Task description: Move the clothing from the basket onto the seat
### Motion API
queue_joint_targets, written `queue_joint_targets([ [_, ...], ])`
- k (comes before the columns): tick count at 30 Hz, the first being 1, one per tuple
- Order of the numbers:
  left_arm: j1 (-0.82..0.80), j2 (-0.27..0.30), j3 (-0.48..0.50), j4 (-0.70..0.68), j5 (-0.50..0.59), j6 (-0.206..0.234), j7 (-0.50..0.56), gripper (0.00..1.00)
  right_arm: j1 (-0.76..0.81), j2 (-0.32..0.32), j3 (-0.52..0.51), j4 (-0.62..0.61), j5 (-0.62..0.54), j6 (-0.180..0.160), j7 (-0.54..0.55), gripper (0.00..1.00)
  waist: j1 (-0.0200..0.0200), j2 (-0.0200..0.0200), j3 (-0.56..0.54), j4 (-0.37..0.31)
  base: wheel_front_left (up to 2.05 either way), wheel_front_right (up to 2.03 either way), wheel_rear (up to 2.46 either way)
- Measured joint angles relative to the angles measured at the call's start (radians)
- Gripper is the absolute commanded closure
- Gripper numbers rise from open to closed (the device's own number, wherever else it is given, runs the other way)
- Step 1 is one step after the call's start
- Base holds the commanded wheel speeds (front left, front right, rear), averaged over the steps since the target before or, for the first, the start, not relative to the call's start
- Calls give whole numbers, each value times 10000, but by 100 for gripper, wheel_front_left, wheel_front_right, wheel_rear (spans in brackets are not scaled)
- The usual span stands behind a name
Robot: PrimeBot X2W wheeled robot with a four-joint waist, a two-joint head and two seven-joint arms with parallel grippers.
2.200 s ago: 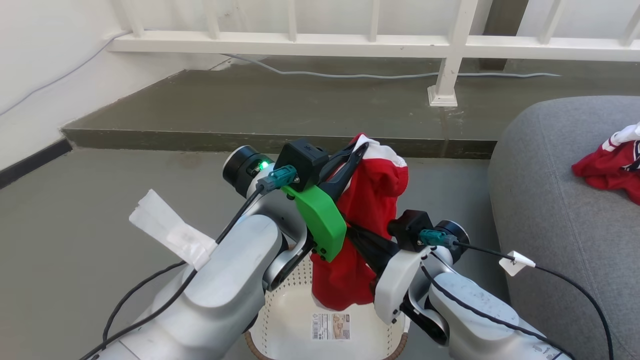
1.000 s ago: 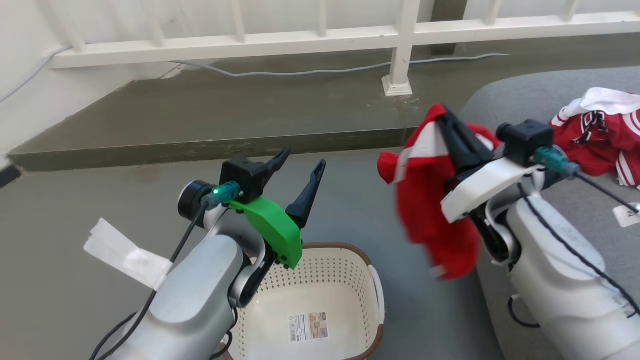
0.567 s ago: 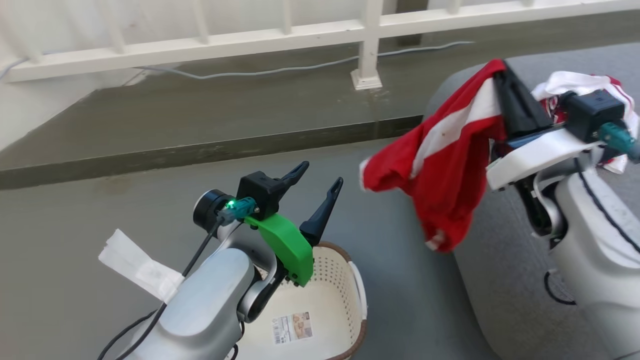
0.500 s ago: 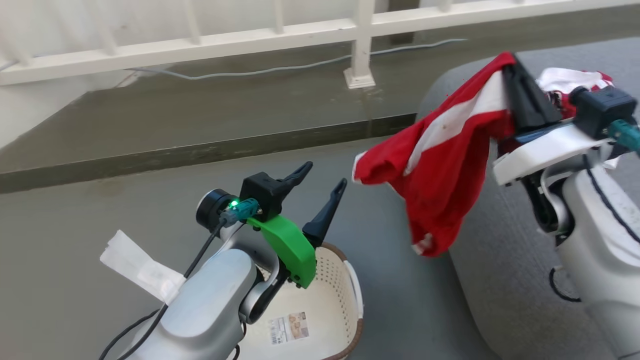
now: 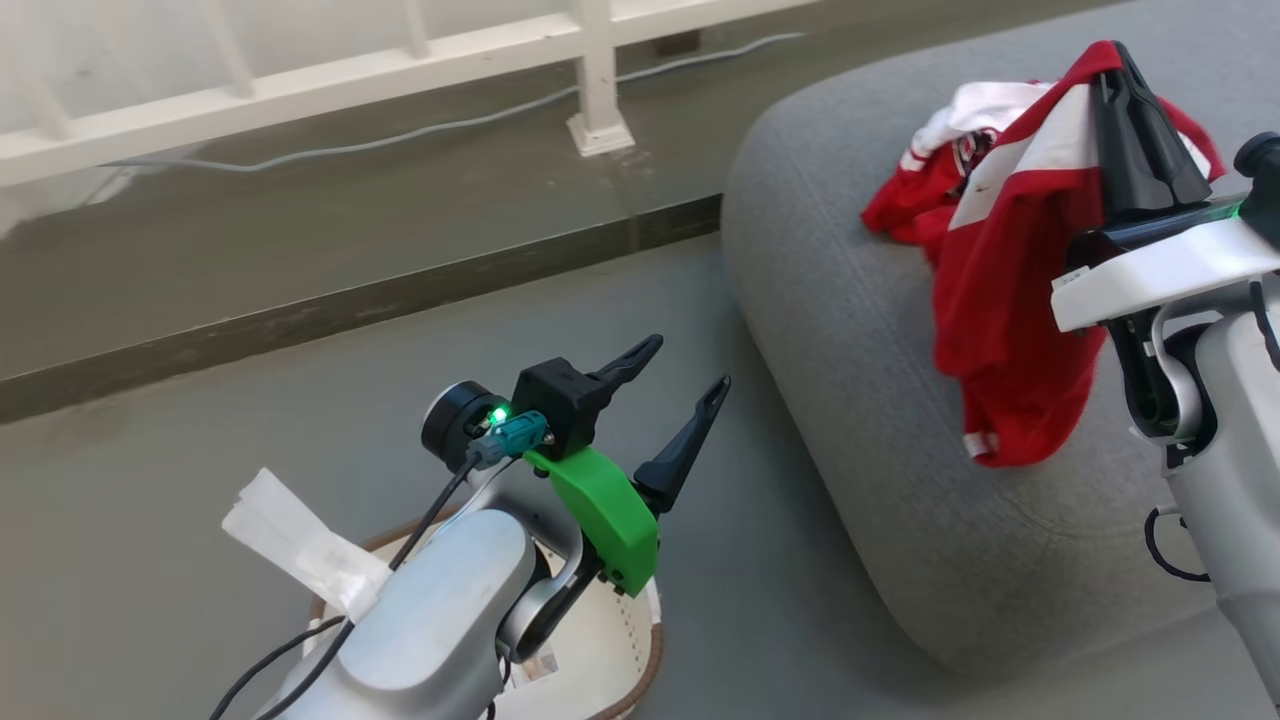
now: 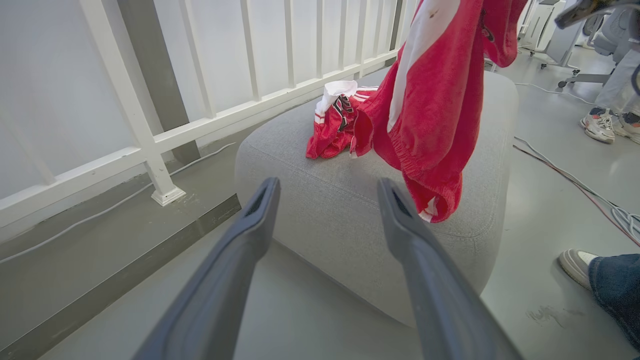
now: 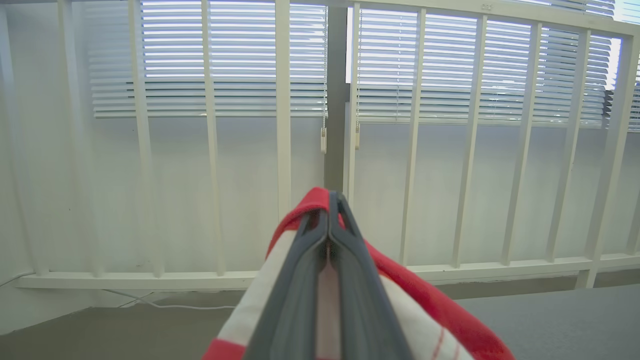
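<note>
- Small cream-white perforated plastic basket [image 5: 652,655] with a brown rim: one counted, on the floor under my left forearm. The visible part of its floor was bare plastic; the rest was hidden.
- Left gripper [image 5: 688,362]: the two dark fingers stood spread wide with nothing between them, above the basket and aimed toward the seat.
- Large grey fabric-upholstered seat cushion [image 5: 850,330]: one counted, beside the basket on my right.
- Right gripper [image 5: 1118,55]: fingers pressed together, pinching a fold at the top of the hanging garment.
- Red thin-fabric shorts with a white side stripe [image 5: 1000,280]: one counted, hanging from that pinch above the seat. I could not tell whether the lower hem touched the cushion.
- Handling, as judged: the cloth drooped in limp folds, so it was light, soft and without stiffness. Being thin and smooth, a single layer might slip from the pads. A bunched fold or the gathered hem looked the surer hold.
- Crumpled red jersey with white trim and dark lettering [image 6: 332,122]: one counted, lying on the seat just beyond the hanging shorts.
- Clothing total: two pieces seen, one held, one laid down.
- White slatted railing [image 5: 300,90]: one, beyond the seat, with a grey cable [image 5: 400,135] along its foot.
</note>
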Motion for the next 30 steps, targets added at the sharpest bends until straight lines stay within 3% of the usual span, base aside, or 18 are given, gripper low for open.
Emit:
queue_joint_targets([
  [9, 1, -23, -257, -188, 84, -4, 167, 0, 129, -136, -468, -385, 19, -94, -4, 100, 0, 0, 405, -645, 0, 0, 0],
  [20, -12, -21, -389, -499, 362, -17, 385, 0, 201, -238, -863, -453, 130, -169, -15, 100, 0, 0, 966, -750, 0, 0, 0],
  [30, -200, 58, -543, -972, 541, 12, 865, 0, -2054, -871, -1335, -324, 178, -81, 232, 100, 0, 0, 1763, -627, 0, 0, 0],
])
